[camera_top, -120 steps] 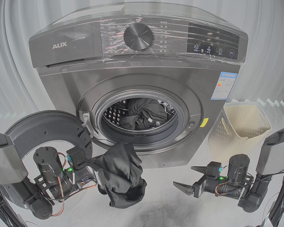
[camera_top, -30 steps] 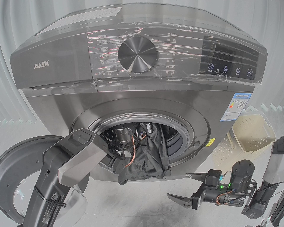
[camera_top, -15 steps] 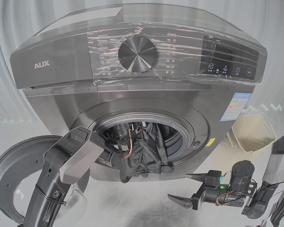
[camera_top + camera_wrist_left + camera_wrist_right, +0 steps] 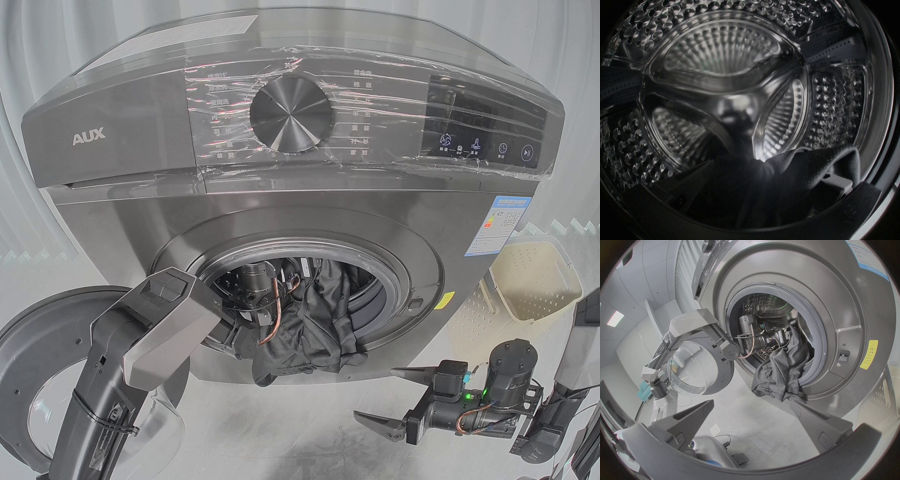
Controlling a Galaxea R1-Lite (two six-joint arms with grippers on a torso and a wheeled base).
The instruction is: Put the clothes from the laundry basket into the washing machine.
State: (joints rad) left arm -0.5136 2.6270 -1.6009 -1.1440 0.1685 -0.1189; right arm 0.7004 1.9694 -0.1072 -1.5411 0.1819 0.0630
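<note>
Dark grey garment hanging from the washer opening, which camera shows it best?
Right wrist view: the dark grey garment shows nearly whole, draped over the rim. The head view has the left arm covering part; the left wrist view catches one dim fold.

One washing machine (image 4: 125,206), one basket (image 4: 539,282), perhaps two garments (image 4: 320,325) (dark).

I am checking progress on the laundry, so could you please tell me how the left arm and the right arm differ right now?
The left arm reaches into the opening of the washing machine; the right arm hangs outside, low in front of it. A dark garment drapes beside the left arm's wrist and over the opening's lower rim; the right arm carries nothing, and the right gripper is open. Both arms share the same grey build.
</note>
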